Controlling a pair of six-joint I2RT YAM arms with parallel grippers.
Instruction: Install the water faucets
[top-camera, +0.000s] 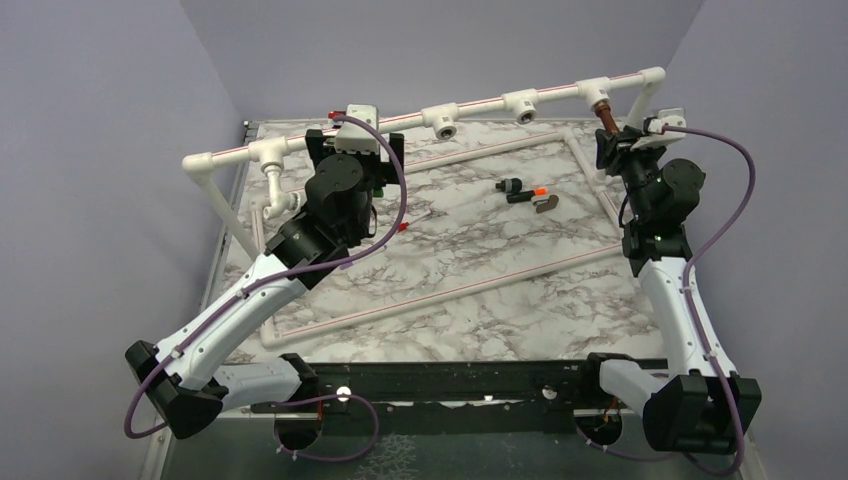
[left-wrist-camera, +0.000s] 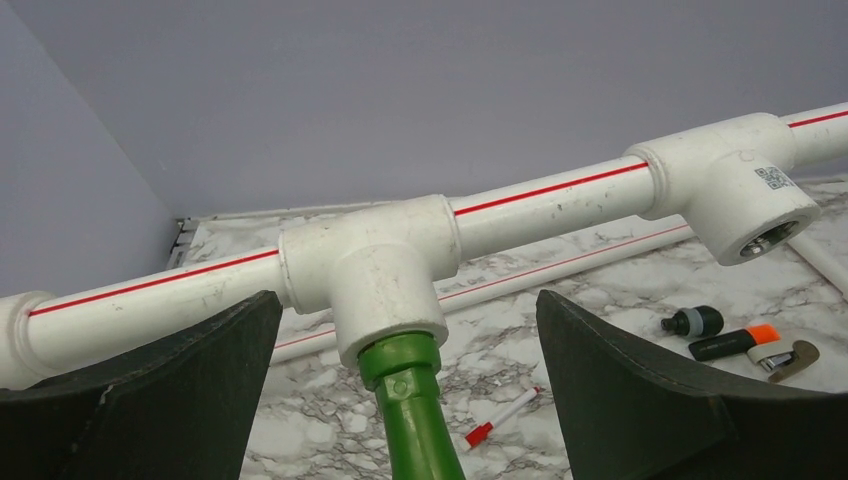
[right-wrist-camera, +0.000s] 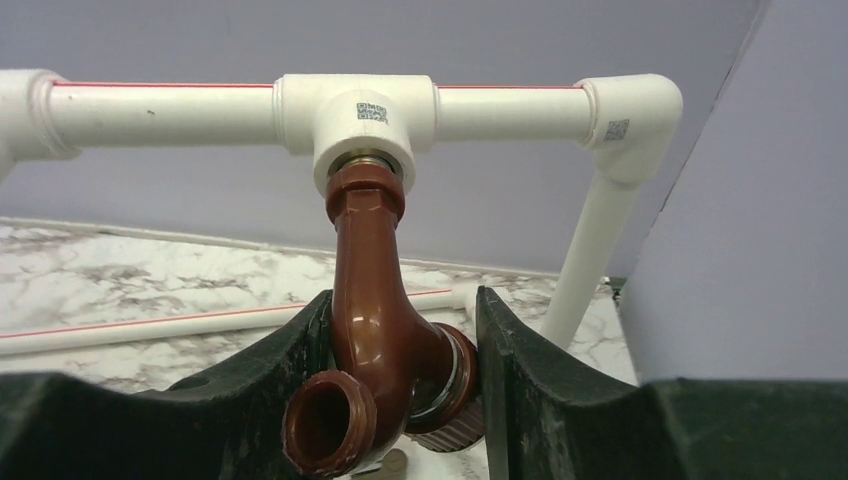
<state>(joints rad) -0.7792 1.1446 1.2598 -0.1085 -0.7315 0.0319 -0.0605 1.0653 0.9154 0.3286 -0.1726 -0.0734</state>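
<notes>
Three faucets, all up in the white pipe frame (top-camera: 480, 108). Top view: copper faucet (top-camera: 605, 118) hangs under the far-right tee (top-camera: 593, 92), right gripper (top-camera: 612, 142) right at it. Left wrist view: green faucet (left-wrist-camera: 415, 430) sits in a tee (left-wrist-camera: 385, 285), left gripper (left-wrist-camera: 408, 310) fingers (left-wrist-camera: 180, 400) spread wide, not touching it. Right wrist view: fingers (right-wrist-camera: 270, 395) clamped on either side of the copper faucet (right-wrist-camera: 372, 290)

My 2 arms stretch up to the pipe rail (top-camera: 480, 108): left gripper (left-wrist-camera: 408, 300) spread wide below its left part, right gripper (right-wrist-camera: 402, 300) pinching the copper-coloured faucet (right-wrist-camera: 365, 270) under its right end.
</notes>
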